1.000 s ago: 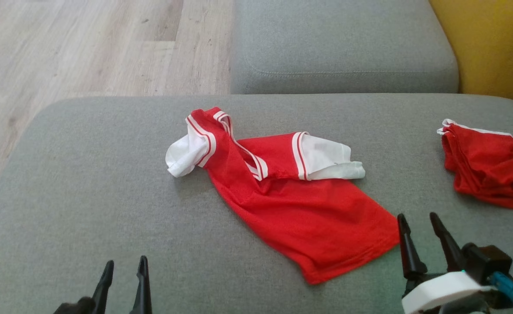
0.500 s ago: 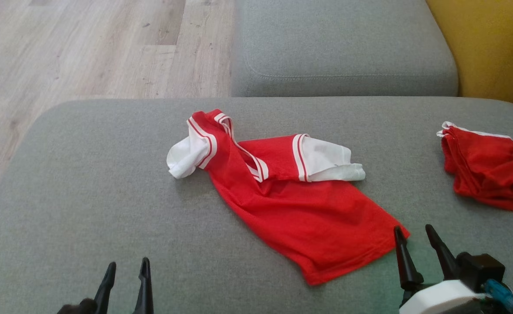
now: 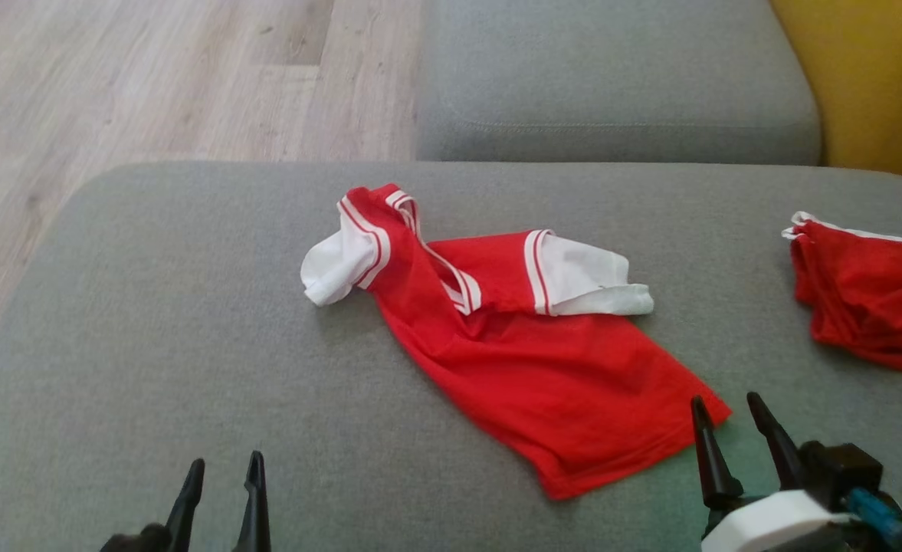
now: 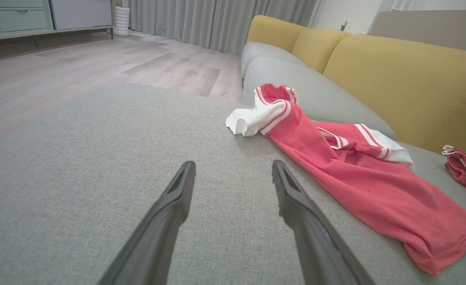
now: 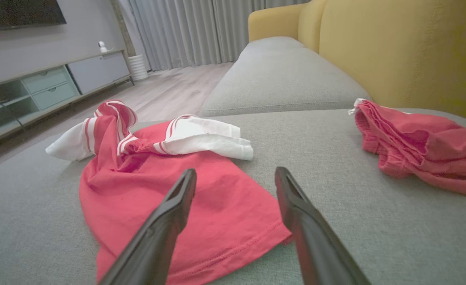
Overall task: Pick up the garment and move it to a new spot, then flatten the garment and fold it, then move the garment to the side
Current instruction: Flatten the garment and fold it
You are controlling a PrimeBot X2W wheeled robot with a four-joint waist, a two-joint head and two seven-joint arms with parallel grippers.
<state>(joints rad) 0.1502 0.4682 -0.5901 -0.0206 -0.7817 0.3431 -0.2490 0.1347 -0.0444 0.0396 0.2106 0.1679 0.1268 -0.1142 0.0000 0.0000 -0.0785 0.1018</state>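
**Item 1. Right end effector (image 3: 724,399).** Your jaws stood parted and empty, fingers aimed at 12 o'clock in the head view. The near hem corner of the garment (image 3: 542,368) lay right at the fingertips. In the right wrist view that corner sat low between the two fingers of the right end effector (image 5: 236,171). You could not tell whether a finger touched the cloth.

**Item 2. Left end effector (image 3: 224,458).** Your jaws were parted here too and held nothing, over bare sofa cushion (image 3: 152,307). The garment lay well apart, toward 2 o'clock.

**Item 3. Garment.** It was a red shirt with white sleeves, crumpled on the cushion. It ran from the collar at 10 o'clock to the hem at 4 o'clock, and the sleeves stuck out to the left and right.

**Item 4. Second red garment (image 3: 864,299).** This lay at 1 o'clock from the right end effector, well apart from the shirt and near the yellow backrest (image 3: 872,77).

**Handling note.** The step in hand looked to be the first pick-up.
- You did best to bring the right fingers down astride the hem corner and close on both layers.
- The thin cloth would likely drape and drag, so a high lift before carrying was advisable.
- Item 4 was to be kept clear.
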